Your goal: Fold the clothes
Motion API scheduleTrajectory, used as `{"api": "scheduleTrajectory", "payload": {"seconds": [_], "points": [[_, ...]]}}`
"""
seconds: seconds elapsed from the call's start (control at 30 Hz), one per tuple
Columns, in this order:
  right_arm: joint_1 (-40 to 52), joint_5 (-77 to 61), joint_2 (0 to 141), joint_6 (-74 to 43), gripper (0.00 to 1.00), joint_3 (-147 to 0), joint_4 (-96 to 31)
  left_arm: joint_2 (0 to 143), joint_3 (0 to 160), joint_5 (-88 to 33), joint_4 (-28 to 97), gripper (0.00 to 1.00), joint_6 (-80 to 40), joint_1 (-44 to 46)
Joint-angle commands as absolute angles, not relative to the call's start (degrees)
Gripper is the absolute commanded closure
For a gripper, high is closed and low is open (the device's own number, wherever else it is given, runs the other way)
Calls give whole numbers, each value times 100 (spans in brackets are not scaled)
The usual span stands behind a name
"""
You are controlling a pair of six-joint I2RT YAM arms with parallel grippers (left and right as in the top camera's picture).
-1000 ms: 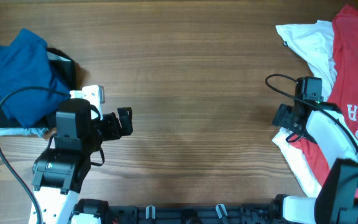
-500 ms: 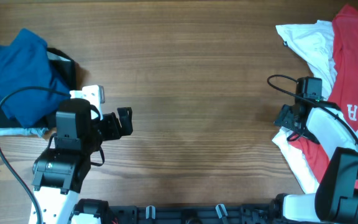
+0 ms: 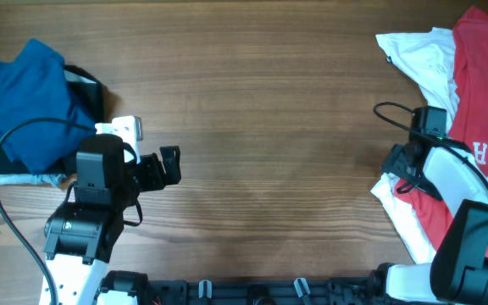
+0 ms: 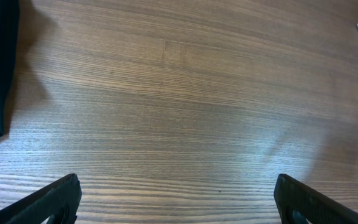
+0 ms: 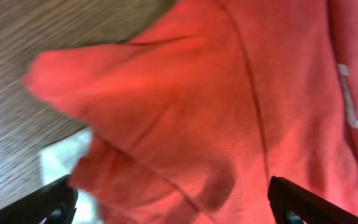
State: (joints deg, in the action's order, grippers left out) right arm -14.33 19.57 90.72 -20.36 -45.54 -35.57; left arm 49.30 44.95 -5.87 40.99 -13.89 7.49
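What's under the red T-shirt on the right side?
White fabric lies under the red T-shirt, showing past its left edge at top and bottom. How many white shirts, and anything else beneath, is covered.

The red shirt (image 3: 481, 76) runs off the overhead view's right edge, its white lettering (image 3: 486, 154) cut short and unreadable. The white shirt (image 3: 422, 59) lies partly under it and the right arm (image 3: 451, 178). At left, blue cloth (image 3: 24, 102) covers most of a dark garment (image 3: 91, 89). The right wrist view is blurred
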Motion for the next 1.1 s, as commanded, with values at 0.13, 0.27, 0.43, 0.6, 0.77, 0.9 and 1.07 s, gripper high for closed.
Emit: {"api": "scheduleTrajectory", "payload": {"seconds": [0.13, 0.27, 0.43, 0.6, 0.77, 0.9, 1.07], "points": [[-1535, 1946, 9131, -2158, 1, -4637, -3557, 4952, 4600, -655, 4097, 0, -1378, 722], [-1535, 1946, 9131, -2161, 15, -4637, -3568, 4952, 4600, -655, 4097, 0, -1378, 722], [-1535, 1951, 9131, -2158, 42, -4637, -3647, 4952, 4600, -655, 4097, 0, -1378, 722], [-1535, 1951, 9131, -2161, 34, -4637, -3623, 4952, 4600, -657, 4097, 0, -1378, 722], [-1535, 1949, 9135, -2163, 32, -4525, -3468, 4952, 4600, -657, 4097, 0, -1378, 722], [-1535, 1949, 9153, -2163, 33, -4303, -3229, 4952, 4600, -655, 4097, 0, -1378, 722], [-1535, 1949, 9153, -2163, 36, -4165, -3046, 4952, 4600, -655, 4097, 0, -1378, 722]]}}
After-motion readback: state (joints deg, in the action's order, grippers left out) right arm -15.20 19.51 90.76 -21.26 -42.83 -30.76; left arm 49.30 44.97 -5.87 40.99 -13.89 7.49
